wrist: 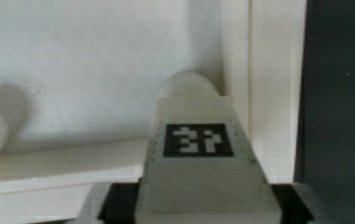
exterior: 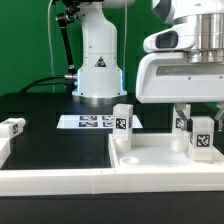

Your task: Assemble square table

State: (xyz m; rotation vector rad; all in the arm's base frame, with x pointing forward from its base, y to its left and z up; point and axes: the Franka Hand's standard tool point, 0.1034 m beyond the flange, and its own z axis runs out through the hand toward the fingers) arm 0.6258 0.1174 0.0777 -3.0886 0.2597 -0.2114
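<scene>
The square table's white slab lies at the exterior view's lower right. One tagged leg stands at its far-left corner. A second leg stands upright at the slab's right side, and my gripper comes down over it. In the wrist view this leg fills the middle, tag facing the camera, with the dark pads pressed against both its sides, so the gripper is shut on it. A third leg lies at the far left on the black table.
The marker board lies flat in front of the robot base. A long white border rail runs along the front edge. In the wrist view, the slab's raised rim borders the black table.
</scene>
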